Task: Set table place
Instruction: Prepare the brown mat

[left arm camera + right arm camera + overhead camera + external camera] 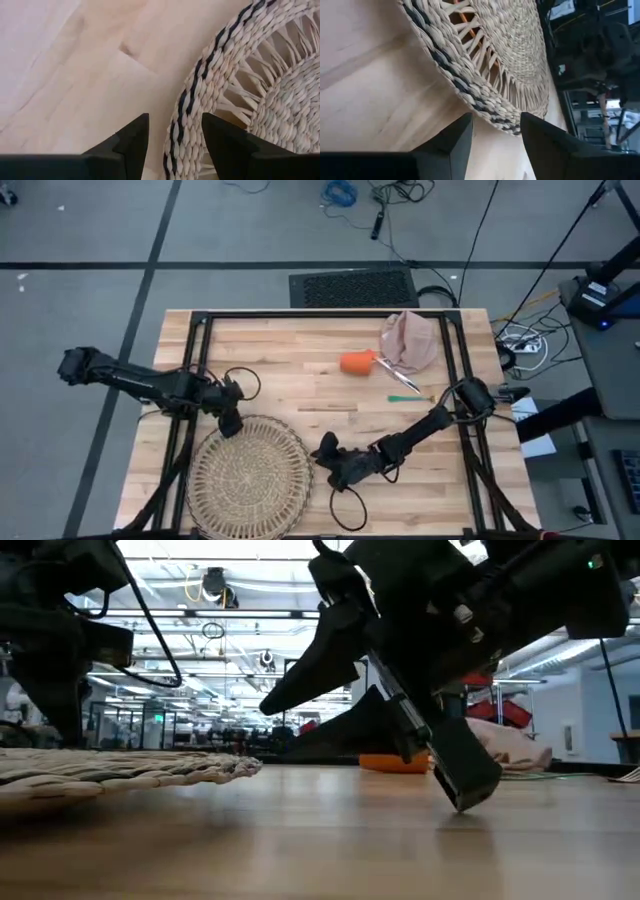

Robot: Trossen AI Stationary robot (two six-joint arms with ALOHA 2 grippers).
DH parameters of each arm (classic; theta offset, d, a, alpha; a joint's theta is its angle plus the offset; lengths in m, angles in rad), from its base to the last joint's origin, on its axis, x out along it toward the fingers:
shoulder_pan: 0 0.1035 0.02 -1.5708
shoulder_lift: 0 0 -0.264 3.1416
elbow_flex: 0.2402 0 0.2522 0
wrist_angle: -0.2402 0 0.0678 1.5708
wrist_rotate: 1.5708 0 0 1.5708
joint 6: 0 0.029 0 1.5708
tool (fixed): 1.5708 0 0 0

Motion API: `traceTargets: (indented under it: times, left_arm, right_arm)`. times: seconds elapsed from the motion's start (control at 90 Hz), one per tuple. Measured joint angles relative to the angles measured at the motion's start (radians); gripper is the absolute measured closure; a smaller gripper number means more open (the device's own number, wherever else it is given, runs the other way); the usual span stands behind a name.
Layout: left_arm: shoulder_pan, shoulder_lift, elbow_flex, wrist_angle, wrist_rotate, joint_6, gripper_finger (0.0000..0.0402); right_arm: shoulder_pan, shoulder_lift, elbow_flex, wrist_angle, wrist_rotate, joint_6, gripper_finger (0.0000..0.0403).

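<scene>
Round woven wicker placemat [248, 474], dark-banded rim

Round wicker placemat [248, 475] flat on table [300, 370]

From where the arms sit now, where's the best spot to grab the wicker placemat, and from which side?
Grip the placemat by its braided rim: it lies flat, so only the thin edge fits between fingers. The left gripper is open with its fingers astride the far rim, so closing there from above looks simplest. The right gripper, also open, sits at the right edge and could come in sideways.
</scene>
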State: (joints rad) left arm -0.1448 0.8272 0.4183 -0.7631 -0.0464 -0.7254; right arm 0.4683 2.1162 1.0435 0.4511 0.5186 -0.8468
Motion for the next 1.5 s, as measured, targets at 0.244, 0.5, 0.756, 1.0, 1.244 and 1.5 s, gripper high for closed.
traceTargets:
  times: [0.244,0.5,0.756,1.0,1.244,1.5]
  left_arm:
    - [0.000,0.000,0.000,0.041,-0.024,-0.001,0.0233]
    - [0.000,0.004,0.000,0.124,-0.037,0.006,0.0233]
    - [0.000,0.004,0.000,0.137,-0.037,0.008,0.0233]
    - [0.000,0.004,0.000,0.172,-0.037,0.018,0.0233]
    - [0.000,0.011,0.000,0.235,-0.032,0.027,0.0233]
    - [0.000,0.011,0.000,0.265,-0.032,0.034,0.0233]
  right_arm:
    - [-0.005,-0.001,-0.001,-0.014,-0.113,-0.002,0.0248]
    - [-0.046,-0.001,0.000,-0.027,-0.233,0.022,0.0248]
    - [-0.065,-0.002,0.004,-0.064,-0.288,0.024,0.0248]
    - [-0.088,-0.006,0.006,-0.117,-0.345,0.052,0.0248]
    - [-0.113,-0.001,0.054,-0.190,-0.364,0.023,0.0248]
    - [-0.134,0.004,0.092,-0.216,-0.343,-0.017,0.0248]
